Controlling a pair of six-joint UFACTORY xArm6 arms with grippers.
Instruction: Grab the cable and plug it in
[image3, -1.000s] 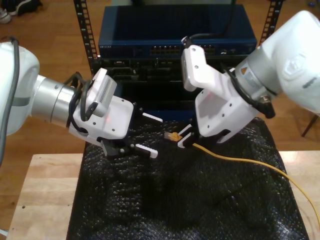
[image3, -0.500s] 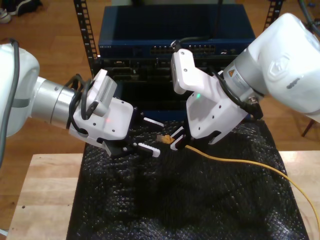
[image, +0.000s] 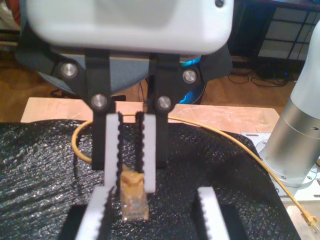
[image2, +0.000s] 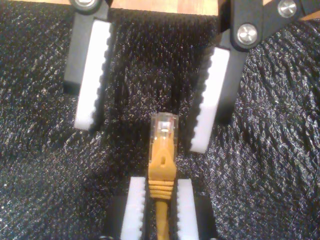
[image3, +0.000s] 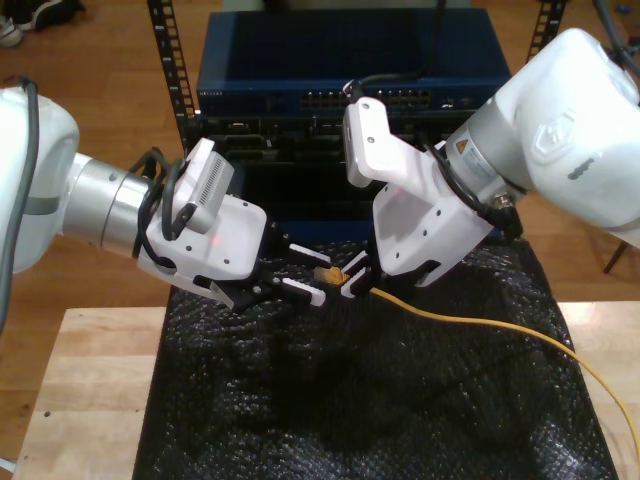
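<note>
Here, my second gripper (image2: 156, 205) pinching the cable (image2: 162, 165), my first gripper (image: 150, 212) spread around its plug (image2: 164, 125)

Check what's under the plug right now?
Under the plug lies the black textured mat; the plug looks held above it by my second gripper, shut on the cable. The mat directly beneath is covered by the plug, so contact cannot be judged.

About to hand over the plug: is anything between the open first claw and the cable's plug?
Nothing visible stands in the way. The plug juts from my second claw, which is shut on the cable. It points into the open gap of my first claw, with only the black mat beneath.
</note>
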